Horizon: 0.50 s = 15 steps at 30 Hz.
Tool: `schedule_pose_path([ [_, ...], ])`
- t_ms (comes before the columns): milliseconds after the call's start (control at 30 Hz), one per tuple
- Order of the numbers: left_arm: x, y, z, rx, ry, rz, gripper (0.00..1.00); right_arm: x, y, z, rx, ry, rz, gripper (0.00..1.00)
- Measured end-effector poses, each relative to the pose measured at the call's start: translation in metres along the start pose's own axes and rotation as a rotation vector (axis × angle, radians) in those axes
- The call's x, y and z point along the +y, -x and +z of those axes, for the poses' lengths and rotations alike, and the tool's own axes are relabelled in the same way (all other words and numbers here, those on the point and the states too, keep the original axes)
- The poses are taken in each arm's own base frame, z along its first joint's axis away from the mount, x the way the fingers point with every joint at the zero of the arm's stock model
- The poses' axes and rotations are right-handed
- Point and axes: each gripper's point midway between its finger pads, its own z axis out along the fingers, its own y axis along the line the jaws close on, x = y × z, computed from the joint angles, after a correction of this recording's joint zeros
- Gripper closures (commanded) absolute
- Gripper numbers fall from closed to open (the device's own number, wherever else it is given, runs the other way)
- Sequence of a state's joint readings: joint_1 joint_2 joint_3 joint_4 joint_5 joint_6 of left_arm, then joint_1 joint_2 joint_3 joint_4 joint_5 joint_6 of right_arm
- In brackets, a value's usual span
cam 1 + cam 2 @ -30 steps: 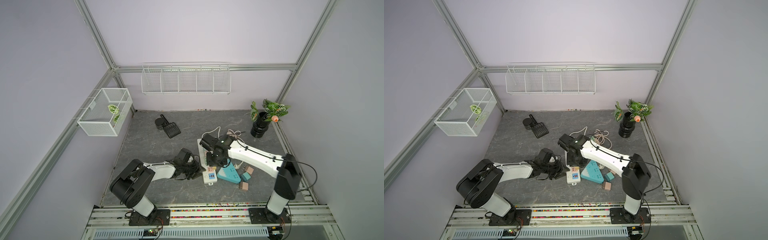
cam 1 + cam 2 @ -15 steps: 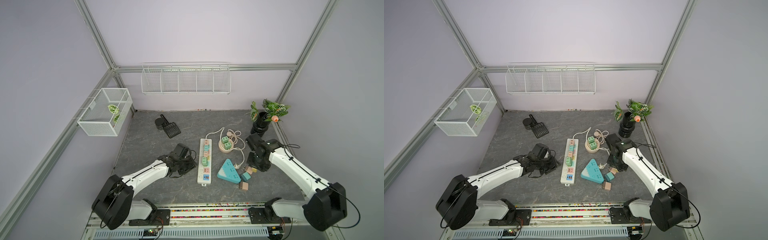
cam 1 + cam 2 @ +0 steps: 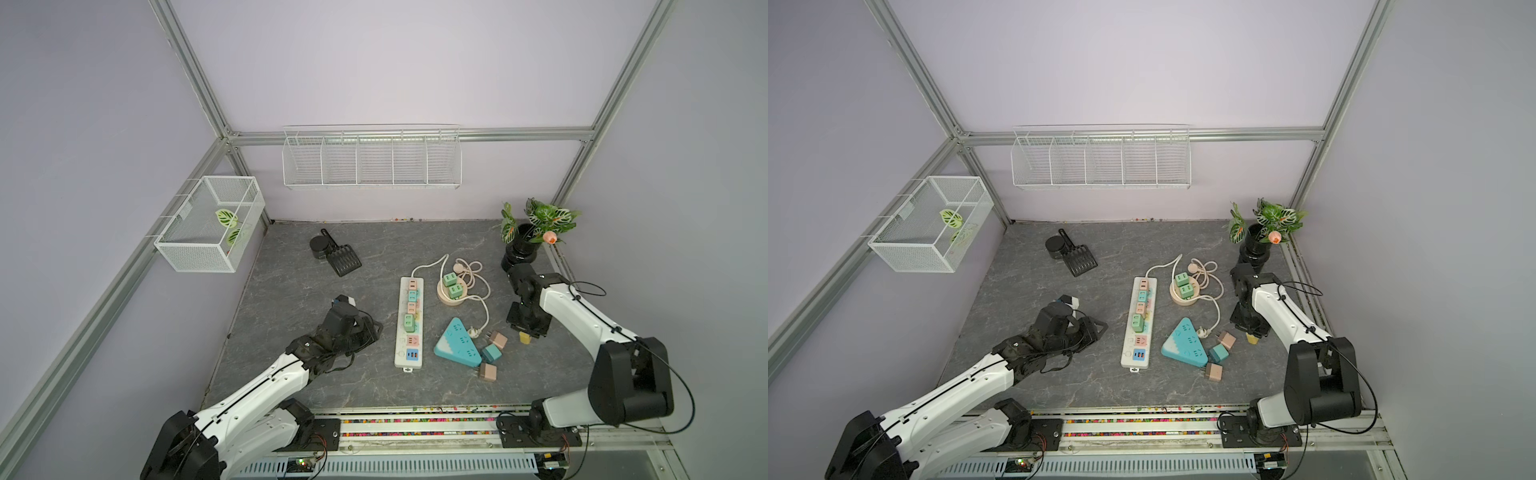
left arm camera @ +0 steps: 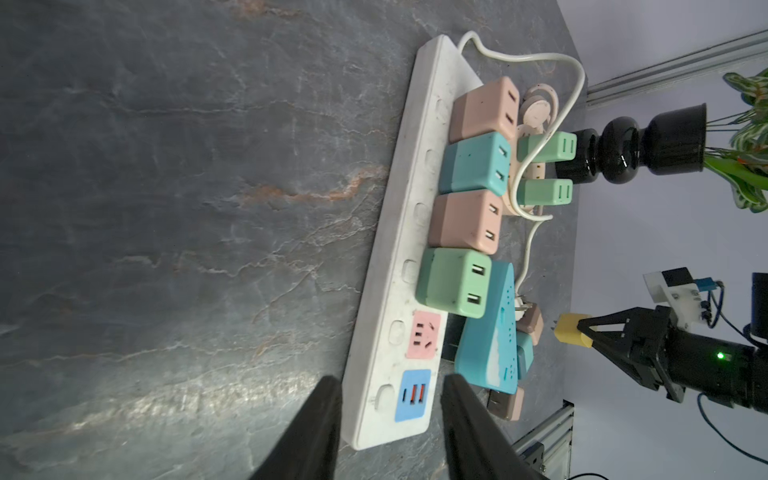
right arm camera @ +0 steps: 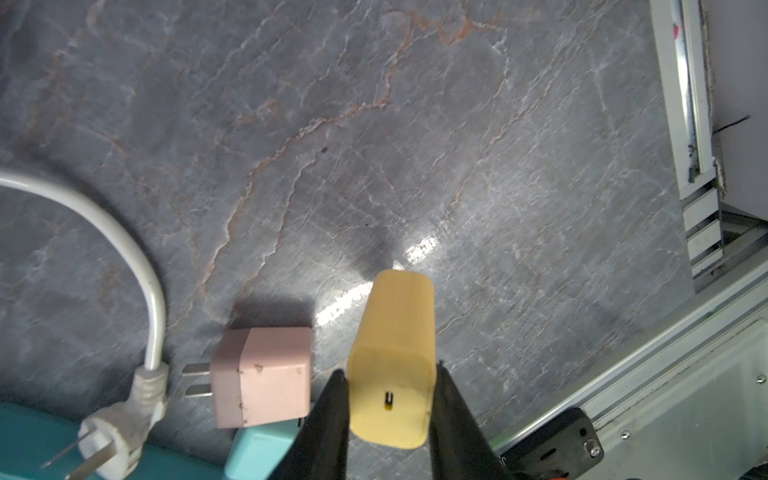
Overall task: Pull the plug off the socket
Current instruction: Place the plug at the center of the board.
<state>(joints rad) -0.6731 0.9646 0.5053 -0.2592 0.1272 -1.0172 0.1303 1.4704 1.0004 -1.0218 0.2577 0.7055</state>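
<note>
While the right gripper (image 5: pixel 390 376) pinches the small yellow plastic plug (image 5: pixel 395 316), the left gripper (image 4: pixel 390 378) slightly open and empty, lower it flat before releasing.

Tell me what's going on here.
The right gripper is shut on a small yellow cube plug, holding it over the grey tabletop, away from any socket. The left gripper hovers open and empty beside the long white power strip, where four coloured cube plugs sit plugged in.
</note>
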Motion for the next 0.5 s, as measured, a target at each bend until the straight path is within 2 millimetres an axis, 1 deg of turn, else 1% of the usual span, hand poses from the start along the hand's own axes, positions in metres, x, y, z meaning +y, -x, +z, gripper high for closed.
schedule_pose_path([
  [100, 0.003, 0.000, -0.002, -0.014, -0.006, -0.016, 0.55, 0.003, 0.001, 0.007, 0.012, -0.009, -0.014, 0.64],
  [200, 0.000, 0.003, -0.005, -0.035, -0.022, -0.022, 0.55, 0.005, 0.001, 0.013, 0.022, -0.015, -0.026, 0.55],
  [300, -0.004, 0.006, -0.008, -0.051, -0.037, -0.022, 0.55, 0.006, 0.001, 0.015, 0.027, -0.016, -0.041, 0.53],
  [433, -0.006, 0.008, -0.011, -0.061, -0.048, -0.021, 0.55, 0.006, 0.002, 0.012, 0.016, -0.006, -0.051, 0.53],
  [500, -0.007, 0.008, -0.011, -0.064, -0.053, -0.020, 0.55, 0.007, 0.004, 0.002, -0.014, 0.029, -0.048, 0.53],
])
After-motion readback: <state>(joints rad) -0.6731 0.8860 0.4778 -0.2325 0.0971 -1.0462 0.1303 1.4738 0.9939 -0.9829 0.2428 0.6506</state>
